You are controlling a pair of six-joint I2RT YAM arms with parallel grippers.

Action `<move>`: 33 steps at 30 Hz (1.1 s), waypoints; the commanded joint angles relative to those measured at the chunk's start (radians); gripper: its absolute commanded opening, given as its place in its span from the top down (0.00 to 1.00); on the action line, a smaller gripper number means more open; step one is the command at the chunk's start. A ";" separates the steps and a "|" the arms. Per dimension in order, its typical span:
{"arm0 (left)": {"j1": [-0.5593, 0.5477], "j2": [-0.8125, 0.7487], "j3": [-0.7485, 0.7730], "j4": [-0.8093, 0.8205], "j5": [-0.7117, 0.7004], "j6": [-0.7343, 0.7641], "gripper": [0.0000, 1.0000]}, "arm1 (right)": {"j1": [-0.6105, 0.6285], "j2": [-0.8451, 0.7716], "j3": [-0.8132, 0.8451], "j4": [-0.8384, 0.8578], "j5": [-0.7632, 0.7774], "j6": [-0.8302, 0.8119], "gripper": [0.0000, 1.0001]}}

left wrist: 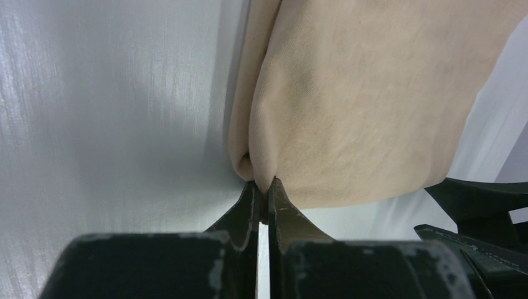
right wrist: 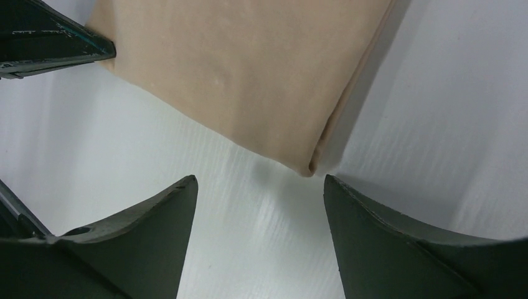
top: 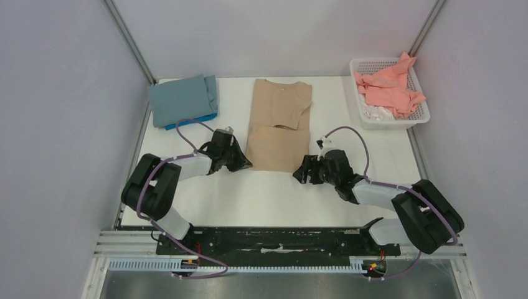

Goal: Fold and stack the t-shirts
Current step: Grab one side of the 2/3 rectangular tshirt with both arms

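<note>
Beige t-shirt (top: 278, 121), one of four, corner between closed left fingers (left wrist: 248, 215); right fingers (right wrist: 155, 240) apart, empty.

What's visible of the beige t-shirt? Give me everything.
The beige t-shirt is plain, soft-looking fabric. It lies flat on the white table between the two arms, collar end away from them. Its sides are folded in to make a narrow strip, and a crease crosses it about midway. The left tool is shut on its near left corner, bunching the cloth there. The near right corner, a doubled edge, lies just ahead of the open right tool, untouched.
</note>
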 commanded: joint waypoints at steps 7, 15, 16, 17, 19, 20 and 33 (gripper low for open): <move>-0.001 -0.007 -0.046 -0.045 -0.061 0.021 0.98 | 0.046 0.029 0.033 -0.079 0.263 0.023 0.35; 0.000 0.004 -0.045 -0.018 -0.060 0.017 0.98 | 0.078 0.085 0.051 -0.059 0.234 0.003 0.54; -0.001 0.003 -0.042 -0.018 -0.060 0.016 0.98 | 0.084 0.097 0.057 -0.066 0.236 0.000 0.59; -0.002 0.001 -0.044 -0.018 -0.065 0.015 0.98 | 0.093 0.102 0.061 -0.069 0.237 -0.002 0.62; -0.001 -0.006 -0.053 -0.022 -0.102 0.004 0.98 | 0.106 0.103 0.058 -0.059 0.240 -0.003 0.67; -0.002 -0.012 -0.058 -0.022 -0.119 0.003 0.98 | 0.109 0.101 0.057 -0.059 0.246 -0.003 0.73; -0.129 -0.252 -0.286 -0.120 -0.212 -0.072 0.98 | 0.189 -0.137 -0.100 -0.183 0.209 -0.101 1.00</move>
